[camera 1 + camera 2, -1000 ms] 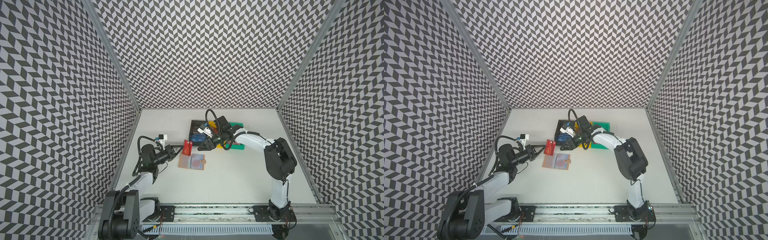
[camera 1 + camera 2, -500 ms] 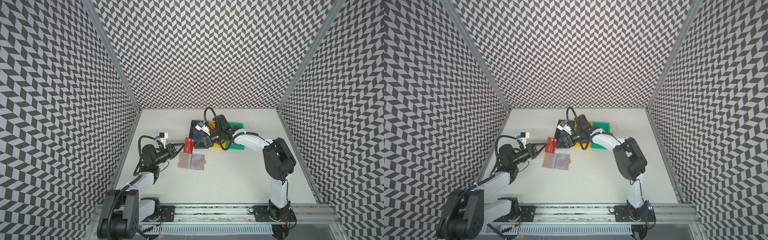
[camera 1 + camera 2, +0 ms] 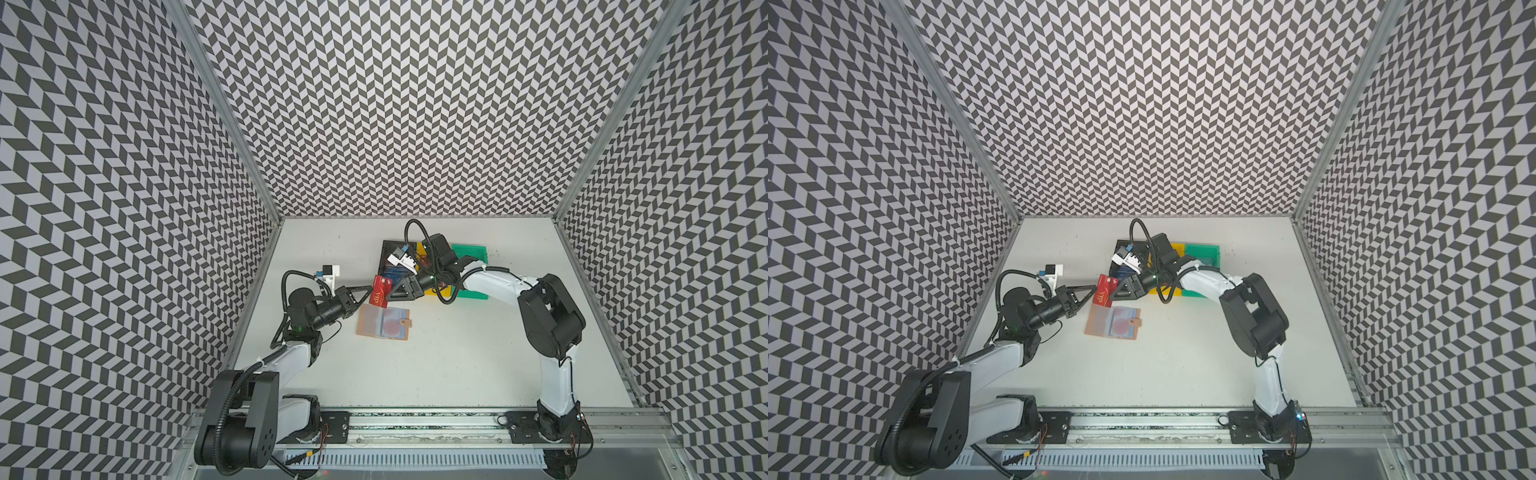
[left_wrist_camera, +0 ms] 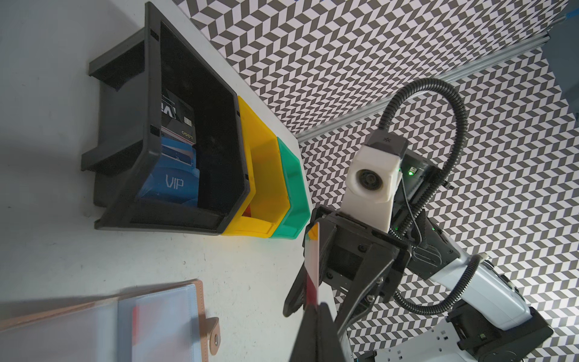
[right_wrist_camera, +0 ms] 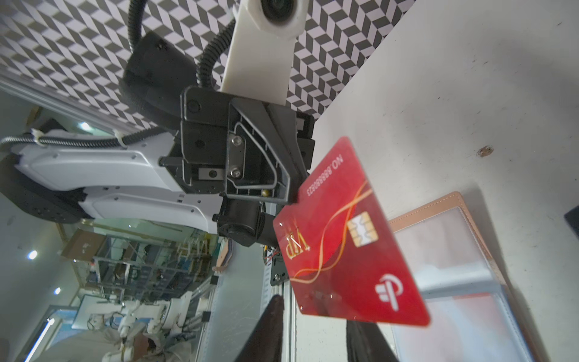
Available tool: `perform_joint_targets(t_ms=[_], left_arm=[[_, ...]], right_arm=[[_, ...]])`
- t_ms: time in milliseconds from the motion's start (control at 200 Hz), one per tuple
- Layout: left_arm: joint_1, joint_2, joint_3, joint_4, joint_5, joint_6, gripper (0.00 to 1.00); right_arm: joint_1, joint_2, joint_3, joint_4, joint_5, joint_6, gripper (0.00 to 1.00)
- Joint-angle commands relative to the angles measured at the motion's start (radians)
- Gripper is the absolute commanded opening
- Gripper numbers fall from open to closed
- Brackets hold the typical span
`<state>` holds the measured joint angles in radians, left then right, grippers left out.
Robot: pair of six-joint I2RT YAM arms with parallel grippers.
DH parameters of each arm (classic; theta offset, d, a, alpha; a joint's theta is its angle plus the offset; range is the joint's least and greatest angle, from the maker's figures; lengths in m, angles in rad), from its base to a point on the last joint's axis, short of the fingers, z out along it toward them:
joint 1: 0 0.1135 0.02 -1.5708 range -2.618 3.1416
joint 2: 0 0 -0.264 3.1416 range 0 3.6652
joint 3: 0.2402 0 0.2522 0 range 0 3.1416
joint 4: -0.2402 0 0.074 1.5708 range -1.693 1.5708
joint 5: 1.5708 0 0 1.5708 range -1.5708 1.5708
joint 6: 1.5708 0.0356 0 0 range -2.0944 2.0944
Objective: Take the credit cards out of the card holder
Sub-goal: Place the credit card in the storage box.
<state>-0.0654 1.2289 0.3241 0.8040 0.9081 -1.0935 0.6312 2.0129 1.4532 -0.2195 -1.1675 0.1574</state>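
- The left gripper [image 3: 370, 288] is pressed together on one corner of the red VIP card [image 3: 381, 291], holding it on edge in the air. The right gripper [image 3: 389, 296] meets it tip to tip, its fingers [image 5: 272, 329] spread astride the card's free end.
- We judge this to be a handover. We should close the right jaws squarely on the card's flat faces, clear of the left tips. We should loosen the left pinch only once that grip is firm, or the thin card may twist and drop.
- The card holder [image 3: 383, 323] lies open on the table just below both grippers, with a pale card [image 3: 390, 327] still sleeved.
- A second ago the right gripper hung back nearer the black bin [image 4: 150, 94]; it has since advanced to the card. The left gripper and red card have shifted slightly toward it; the holder sits as before.
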Motion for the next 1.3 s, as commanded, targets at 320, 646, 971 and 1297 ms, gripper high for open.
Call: perform_joint_targets(t_ms=[320,646,971,1297], left_arm=[[-0.025,-0.006,0.003,-0.017,0.006,0.024,0.00],[-0.024,-0.034,0.025,-0.186,-0.024,0.126,0.00],[-0.023,0.008,0.040,-0.257,-0.045,0.175,0.00],[-0.023,0.046,0.059,-0.290,-0.048,0.199,0.00]], right_arm=[[0.012,0.011,0.004,0.149,-0.089,0.069,0.13],[-0.024,0.005,0.095,-0.153,-0.006,-0.125,0.00],[-0.043,0.040,0.501,-0.761,0.662,-0.551,0.00],[-0.041,0.148,0.733,-0.981,1.037,-0.797,0.00]])
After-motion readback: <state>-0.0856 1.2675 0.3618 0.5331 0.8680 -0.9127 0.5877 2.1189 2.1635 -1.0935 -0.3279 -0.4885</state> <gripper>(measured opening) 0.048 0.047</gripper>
